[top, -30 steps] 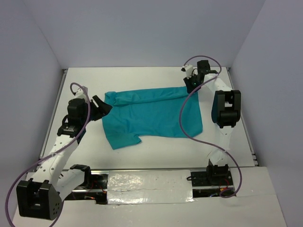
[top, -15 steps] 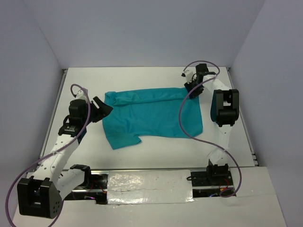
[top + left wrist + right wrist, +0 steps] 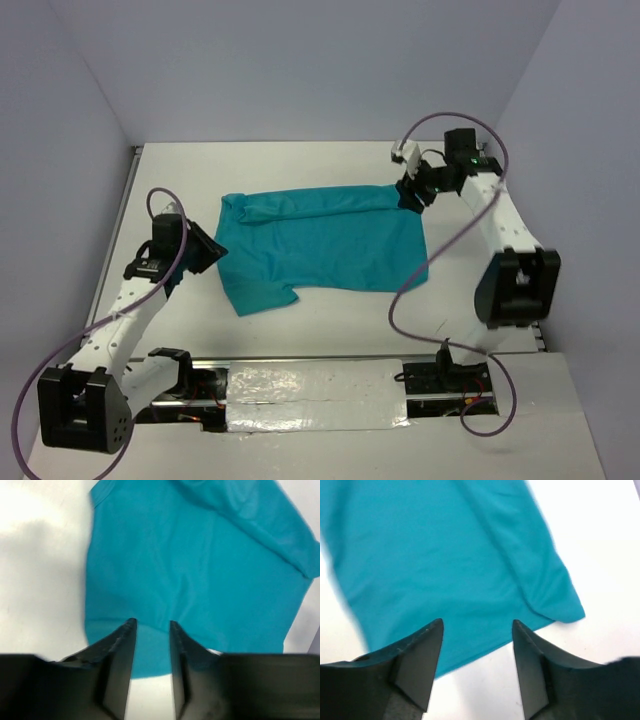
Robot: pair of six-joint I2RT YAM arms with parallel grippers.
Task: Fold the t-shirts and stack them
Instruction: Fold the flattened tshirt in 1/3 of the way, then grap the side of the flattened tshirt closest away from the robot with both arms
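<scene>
The teal t-shirt [image 3: 320, 245] lies spread on the white table, its far edge folded over in a long band and a sleeve pointing to the near left. My left gripper [image 3: 208, 254] is at the shirt's left edge. In the left wrist view it [image 3: 151, 626] is open with a narrow gap, empty, above the shirt's [image 3: 200, 570] sleeve. My right gripper [image 3: 411, 195] is at the shirt's far right corner. In the right wrist view it [image 3: 476, 625] is wide open and empty over the shirt's [image 3: 430, 555] edge.
The white table [image 3: 300, 165] is walled in by grey panels at the back and both sides. A silver foil strip [image 3: 315, 385] runs along the near edge between the arm bases. Purple cables [image 3: 400, 290] loop from both arms, the right one over the shirt's right edge.
My right arm has swung its elbow out to the right and its gripper has shifted slightly nearer. My left gripper has drawn back down and toward the near side from the shirt's far left corner. The shirt has stayed put.
</scene>
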